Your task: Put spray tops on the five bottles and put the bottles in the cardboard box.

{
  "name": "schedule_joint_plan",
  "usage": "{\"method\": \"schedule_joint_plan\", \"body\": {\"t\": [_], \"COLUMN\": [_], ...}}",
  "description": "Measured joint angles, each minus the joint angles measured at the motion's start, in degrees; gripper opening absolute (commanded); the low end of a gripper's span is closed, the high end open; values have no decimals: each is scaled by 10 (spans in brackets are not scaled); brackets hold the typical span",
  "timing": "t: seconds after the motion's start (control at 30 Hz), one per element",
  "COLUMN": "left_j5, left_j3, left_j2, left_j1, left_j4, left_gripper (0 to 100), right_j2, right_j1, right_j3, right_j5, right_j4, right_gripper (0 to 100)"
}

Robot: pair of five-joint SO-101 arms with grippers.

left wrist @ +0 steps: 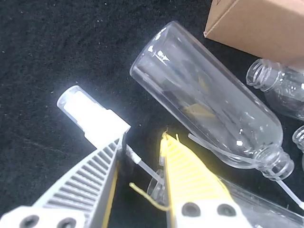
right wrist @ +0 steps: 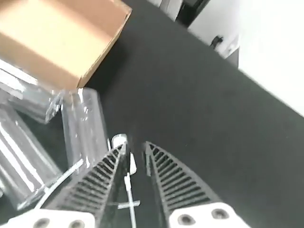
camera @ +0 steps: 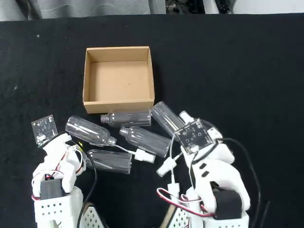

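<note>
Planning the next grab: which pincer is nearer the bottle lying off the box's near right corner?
Right. The right pincer sits just beside that bottle. The left pincer is well off to the other side, next to the leftmost bottle.

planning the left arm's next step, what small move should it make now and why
Probably ease the left gripper forward and shut the jaws on the spray top. The jaws stand open around only its thin tube, the white head lies just past one tip, and the nearby bottle has a bare neck.
</note>
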Motion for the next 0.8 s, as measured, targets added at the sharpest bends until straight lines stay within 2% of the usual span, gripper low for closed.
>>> {"method": "schedule_joint_plan", "body": {"t": [0.37, 0.5, 0.6, 0.8], "left_j5": [0, 0, 0, 0], "left_j3": [0, 0, 0, 0], "left_j2": [0, 0, 0, 0], "left_j1": [0, 0, 0, 0], "left_j4": [0, 0, 0, 0], "left_gripper": [123, 123, 123, 123], "right_j2": [0, 11, 75, 210], "right_j1": [0, 0, 1, 0], "right_j3": [-62, -85, -111, -166], "right_j5": [0, 0, -1, -54], "right_j4": [0, 0, 0, 0], "right_gripper": [264, 265, 265, 265]}}
